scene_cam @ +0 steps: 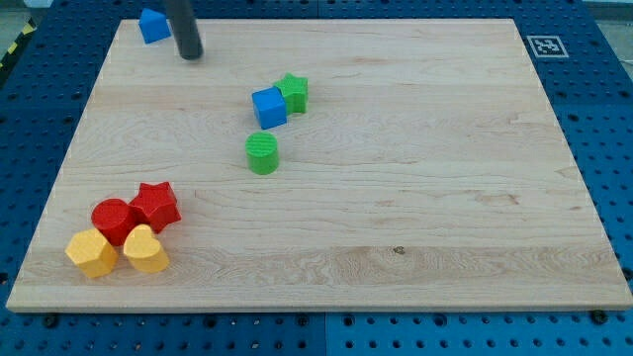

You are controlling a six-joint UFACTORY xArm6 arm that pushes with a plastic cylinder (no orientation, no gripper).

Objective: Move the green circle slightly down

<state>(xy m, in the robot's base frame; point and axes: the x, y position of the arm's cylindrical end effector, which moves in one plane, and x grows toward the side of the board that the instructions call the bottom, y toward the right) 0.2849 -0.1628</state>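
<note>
Approach step, judged: no contact yet. My tip [190, 55], the end effector, is a bare rod with nothing to open or clamp; it rests free on the counter [415, 218], just right of a blue block [153, 26]. Green circle [262, 154], a ribbed-top cylinder, sits well below-right of the tip, under the blue cube [269, 107] and green star [293, 93]. Next: thread the tip between cube and circle, then push down. Counter is pale grained wood; blocks matte.
</note>
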